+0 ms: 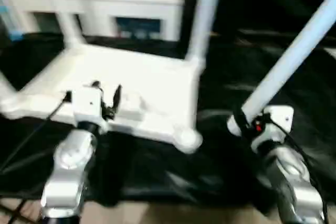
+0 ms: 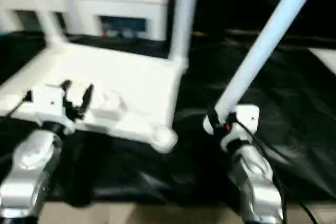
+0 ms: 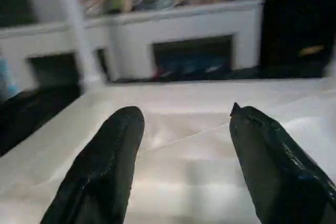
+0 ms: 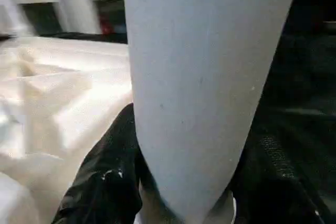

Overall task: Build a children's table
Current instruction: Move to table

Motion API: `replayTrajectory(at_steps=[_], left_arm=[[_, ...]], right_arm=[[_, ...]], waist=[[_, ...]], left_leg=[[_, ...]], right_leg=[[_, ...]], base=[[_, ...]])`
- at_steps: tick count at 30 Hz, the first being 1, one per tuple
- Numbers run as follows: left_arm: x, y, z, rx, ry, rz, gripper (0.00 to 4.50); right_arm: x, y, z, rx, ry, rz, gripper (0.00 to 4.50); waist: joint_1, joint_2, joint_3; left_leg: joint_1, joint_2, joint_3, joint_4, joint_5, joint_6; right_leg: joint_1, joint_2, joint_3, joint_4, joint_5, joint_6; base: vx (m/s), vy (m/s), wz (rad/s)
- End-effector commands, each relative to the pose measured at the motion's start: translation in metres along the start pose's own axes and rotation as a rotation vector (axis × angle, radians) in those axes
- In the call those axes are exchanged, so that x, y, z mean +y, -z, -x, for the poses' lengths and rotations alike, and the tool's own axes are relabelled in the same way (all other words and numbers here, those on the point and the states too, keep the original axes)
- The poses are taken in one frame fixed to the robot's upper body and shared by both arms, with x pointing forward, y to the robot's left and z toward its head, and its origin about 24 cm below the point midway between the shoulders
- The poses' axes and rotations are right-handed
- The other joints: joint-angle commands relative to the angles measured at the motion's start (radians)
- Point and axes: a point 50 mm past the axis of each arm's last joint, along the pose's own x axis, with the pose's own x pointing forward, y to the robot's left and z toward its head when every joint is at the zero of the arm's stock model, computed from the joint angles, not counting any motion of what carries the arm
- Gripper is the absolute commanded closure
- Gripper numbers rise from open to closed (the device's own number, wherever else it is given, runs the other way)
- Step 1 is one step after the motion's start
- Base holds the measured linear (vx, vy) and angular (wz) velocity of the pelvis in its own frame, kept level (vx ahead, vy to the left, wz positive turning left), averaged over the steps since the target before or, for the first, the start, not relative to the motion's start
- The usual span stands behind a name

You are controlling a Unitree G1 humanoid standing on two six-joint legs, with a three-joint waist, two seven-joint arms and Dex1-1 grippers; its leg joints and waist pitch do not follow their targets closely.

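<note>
The white plastic tabletop [image 1: 121, 85] lies upside down on a black cloth [image 1: 226, 150], its ribbed underside facing up, and I take it as my landmark. Two white tube legs already stand in its far corners: one leg [image 1: 65, 11] rises from the far left socket, and another leg [image 1: 205, 14] rises upright from the far right socket. At the tabletop's near right corner the round socket [image 1: 187, 139] shows as a rounded knob with nothing in it. My left gripper [image 1: 106, 99] hovers over the near edge of the tabletop, towards its left half, with its two black fingers [image 3: 100, 171] spread apart and nothing between them; in my left wrist view the pale ribbed surface shows through the gap. My right gripper [image 1: 242, 121] sits to the right of the tabletop, apart from it and over the black cloth, with its jaws pinching the thick end of another tube leg [image 1: 294, 51], which slants up and away to the right from my grip. In my right wrist view the black fingers [image 4: 105, 182] press on either side of that tube. Beyond the far edge of the tabletop stands a low white cabinet [image 1: 105, 1].
</note>
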Motion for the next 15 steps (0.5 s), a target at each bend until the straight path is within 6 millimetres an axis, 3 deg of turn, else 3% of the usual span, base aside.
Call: replayTrajectory(at_steps=[1, 2, 3, 4, 5, 7, 8, 11, 13, 14, 15], left_arm=[[-0.009, -0.004, -0.003, -0.012, 0.044, 0.019, 1.45], [-0.010, -0.004, -0.004, -0.015, 0.055, 0.026, 1.45], [-0.012, -0.004, -0.006, -0.017, 0.099, 0.049, 1.45], [-0.013, -0.004, -0.006, -0.015, 0.108, 0.050, 1.45], [-0.015, -0.003, -0.008, -0.004, 0.142, 0.050, 1.45], [-0.022, -0.005, -0.012, -0.020, 0.267, 0.054, 1.45], [-0.026, -0.004, -0.014, -0.022, 0.339, 0.062, 1.45], [-0.037, -0.003, -0.018, 0.005, 0.524, 0.100, 1.19], [-0.049, -0.004, -0.025, 0.028, 0.759, 0.030, 1.07], [-0.054, -0.005, -0.029, 0.047, 0.854, -0.006, 1.07], [-0.056, -0.006, -0.032, 0.058, 0.897, -0.025, 0.95]], right_arm=[[-0.013, -0.004, 0.005, -0.017, 0.048, 0.030, 2.61], [-0.013, -0.005, 0.004, -0.018, 0.048, 0.029, 2.61], [-0.013, -0.007, 0.003, -0.023, 0.046, 0.024, 2.61], [-0.013, -0.007, 0.003, -0.024, 0.044, 0.022, 2.61], [-0.014, -0.008, 0.002, -0.029, 0.042, 0.017, 2.61], [-0.015, -0.011, -0.001, -0.032, 0.036, 0.012, 2.61], [-0.015, -0.012, -0.003, -0.034, 0.025, 0.005, 2.61], [-0.017, -0.017, -0.007, -0.042, -0.009, 0.021, 2.61], [-0.023, -0.023, -0.014, -0.031, -0.050, 0.037, 2.61], [-0.025, -0.026, -0.016, -0.022, -0.082, 0.054, 2.61], [-0.026, -0.027, -0.017, -0.014, -0.102, 0.066, 2.61]], waist=[[-0.004, -0.003, -0.072], [0.006, -0.009, -0.062], [0.014, -0.018, -0.055], [0.017, -0.021, -0.053], [0.021, -0.017, -0.054], [0.014, -0.017, -0.036], [0.013, -0.017, -0.034], [0.008, -0.016, -0.029], [0.007, -0.014, -0.026], [0.007, -0.009, -0.028], [0.007, -0.012, -0.029]], left_leg=[[0.082, 0.073, -0.047, -0.036, 0.971, 0.239], [0.060, 0.042, -0.014, -0.045, 0.823, 0.207], [0.026, 0.019, 0.016, -0.070, 0.524, 0.156], [0.018, 0.024, 0.022, -0.082, 0.395, 0.136], [0.020, 0.036, 0.031, -0.095, 0.231, 0.107], [0.019, 0.052, 0.041, -0.123, 0.009, 0.069], [0.030, 0.061, 0.051, -0.130, -0.095, 0.043], [0.029, 0.070, 0.062, -0.144, -0.190, -0.006], [0.037, 0.071, 0.069, -0.150, -0.274, -0.048], [0.038, 0.071, 0.069, -0.150, -0.282, -0.056], [0.035, 0.073, 0.070, -0.151, -0.272, -0.067]], right_leg=[[-0.040, -0.063, 0.053, -0.070, 0.358, 0.001], [-0.026, -0.056, 0.049, -0.081, 0.373, -0.030], [0.004, -0.059, 0.047, -0.084, 0.347, -0.080], [0.014, -0.063, 0.048, -0.089, 0.309, -0.098], [0.016, -0.063, 0.048, -0.088, 0.275, -0.138], [0.010, -0.060, 0.043, -0.099, 0.127, -0.185], [0.002, -0.060, 0.043, -0.108, 0.035, -0.190], [-0.004, -0.062, 0.043, -0.115, -0.071, -0.178], [-0.019, -0.060, 0.044, -0.126, -0.187, -0.142], [-0.020, -0.060, 0.045, -0.124, -0.197, -0.137], [-0.019, -0.060, 0.044, -0.122, -0.176, -0.133]], base=[[-0.032, 0.070, 0.04], [0.002, 0.060, 0.04], [0.000, 0.000, 0.00], [0.000, 0.000, 0.00], [-0.055, -0.039, 0.03], [-0.060, -0.038, 0.03], [-0.074, -0.037, 0.06], [-0.071, -0.026, 0.05], [-0.068, -0.012, 0.03], [-0.068, -0.003, 0.02], [-0.068, -0.003, 0.02]])
